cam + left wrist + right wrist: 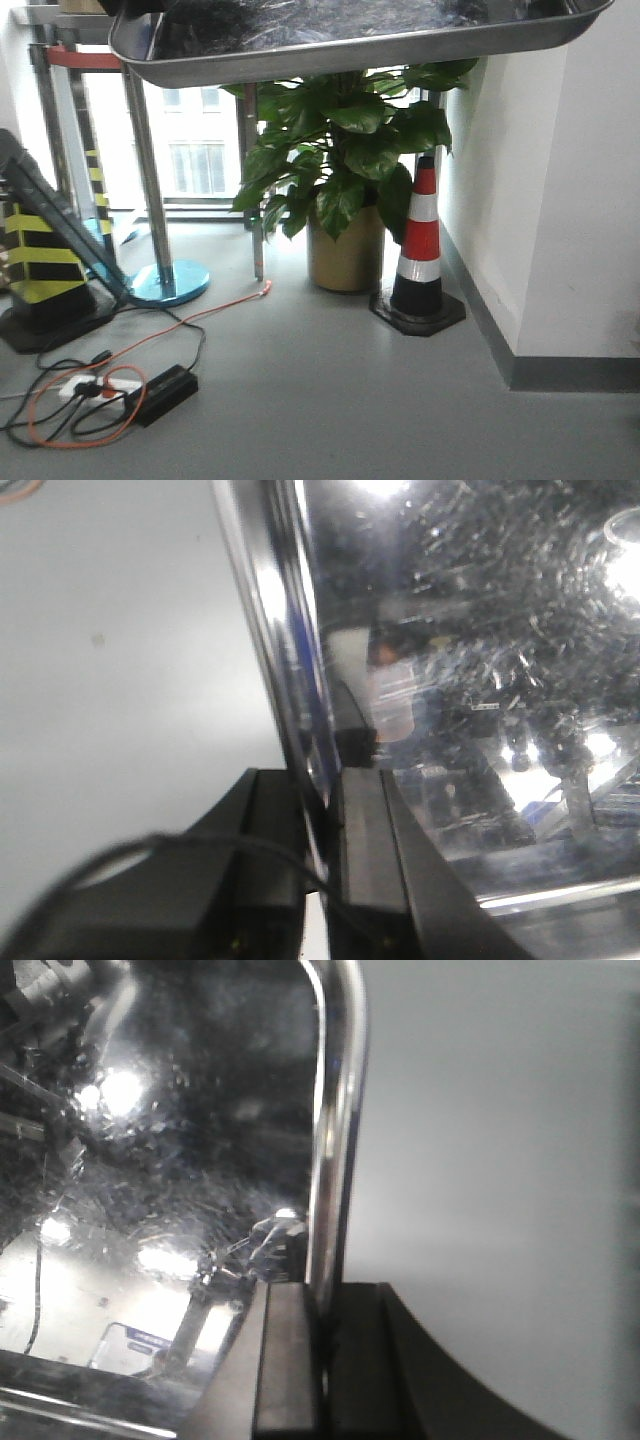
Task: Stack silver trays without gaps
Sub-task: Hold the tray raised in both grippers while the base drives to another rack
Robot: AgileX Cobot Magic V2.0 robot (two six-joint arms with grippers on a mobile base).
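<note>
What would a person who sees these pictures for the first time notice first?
A silver tray hangs in the air across the top of the front view. The left gripper and the right gripper are each shut on its rim. Below it, a potted plant and a striped cone stand on the floor by the wall.

Daylight poured through the tall glazed window [195, 150], bleaching it white; the grey floor [330, 400] lay evenly lit. Lamp glare spotted the scratched, polished rectangular silver tray [180, 1160], and the black left gripper [318, 790] looked blurred, too close.
</note>
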